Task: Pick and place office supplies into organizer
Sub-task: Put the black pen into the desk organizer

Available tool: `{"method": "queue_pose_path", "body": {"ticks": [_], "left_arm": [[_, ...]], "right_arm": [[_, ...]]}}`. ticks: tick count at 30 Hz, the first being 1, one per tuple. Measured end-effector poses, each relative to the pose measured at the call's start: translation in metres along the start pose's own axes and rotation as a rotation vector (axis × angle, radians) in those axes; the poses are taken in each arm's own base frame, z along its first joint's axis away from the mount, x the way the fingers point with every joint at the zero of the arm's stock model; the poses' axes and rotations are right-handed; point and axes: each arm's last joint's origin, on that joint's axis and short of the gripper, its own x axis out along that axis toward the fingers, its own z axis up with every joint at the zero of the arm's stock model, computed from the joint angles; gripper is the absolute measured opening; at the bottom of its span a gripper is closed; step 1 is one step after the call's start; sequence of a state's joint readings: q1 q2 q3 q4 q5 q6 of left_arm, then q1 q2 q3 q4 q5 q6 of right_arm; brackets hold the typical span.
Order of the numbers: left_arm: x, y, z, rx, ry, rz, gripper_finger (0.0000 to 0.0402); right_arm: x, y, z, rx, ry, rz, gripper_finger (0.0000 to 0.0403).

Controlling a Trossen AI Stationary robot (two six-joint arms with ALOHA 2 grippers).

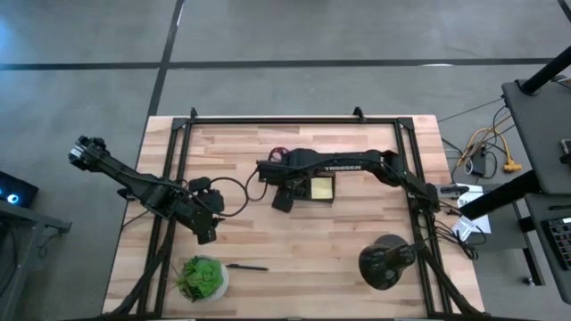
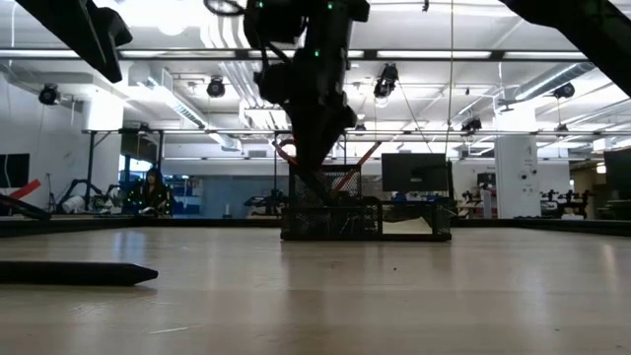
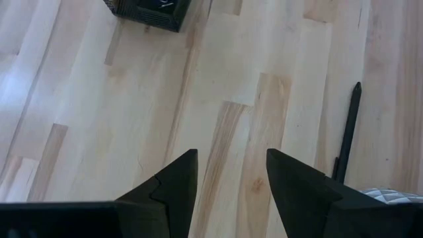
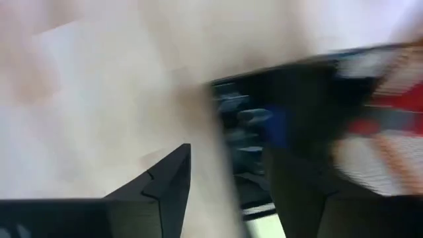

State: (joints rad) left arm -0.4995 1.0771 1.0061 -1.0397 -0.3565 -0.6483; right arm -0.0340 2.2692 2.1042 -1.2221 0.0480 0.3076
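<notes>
Near the middle of the wooden table (image 1: 357, 241), a little toward the far edge: the black wire-mesh organizer (image 1: 308, 187). In one compartment, on its right side, the yellow sticky-note pad (image 1: 320, 187), lying flat. At its far left corner, red-handled scissors (image 1: 278, 153), handles poking up above the mesh; also seen as red loops (image 2: 286, 150) behind the arm in the low view. In the right wrist view, blurred, something blue (image 4: 274, 124) and red-and-white shapes inside the dark box; what they are cannot be told.

Over the organizer's left end: the right gripper (image 1: 282, 198), arm stretched across from the right edge. Fingers apart in its own wrist view, nothing between them.

Toward the left edge, above bare wood: the left gripper (image 1: 206, 234), fingers (image 3: 173, 182) parted and empty, well apart from the organizer.

Near the front edge, left of centre: one black pen (image 1: 247, 267) lying flat, outside any container, just beside the green potted plant (image 1: 202, 278) in its pale pot. Same pen (image 3: 347, 132) visible past the left fingers.

Toward the front right corner: a round black domed object (image 1: 385, 260), standing alone.
</notes>
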Motion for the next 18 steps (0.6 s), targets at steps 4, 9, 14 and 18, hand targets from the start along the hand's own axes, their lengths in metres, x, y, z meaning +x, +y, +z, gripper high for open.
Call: {"method": "queue_pose_path", "body": {"ticks": [4, 9, 14, 18], "left_arm": [[0.0, 0.0, 0.0, 0.0, 0.0, 0.0, 0.0164], [0.003, 0.0, -0.002, 0.023, 0.006, 0.003, 0.0164], [0.012, -0.001, -0.007, 0.029, 0.012, -0.002, 0.0164], [0.019, -0.003, -0.009, 0.019, -0.007, -0.02, 0.0164]], "right_arm": [[-0.002, 0.036, -0.01, -0.162, 0.016, 0.151, 0.0182], [-0.006, 0.089, -0.026, -0.343, -0.059, 0.218, 0.018], [-0.003, 0.144, -0.039, -0.493, -0.228, 0.215, 0.0183], [0.018, 0.174, -0.045, -0.536, -0.295, 0.245, 0.0182]]}}
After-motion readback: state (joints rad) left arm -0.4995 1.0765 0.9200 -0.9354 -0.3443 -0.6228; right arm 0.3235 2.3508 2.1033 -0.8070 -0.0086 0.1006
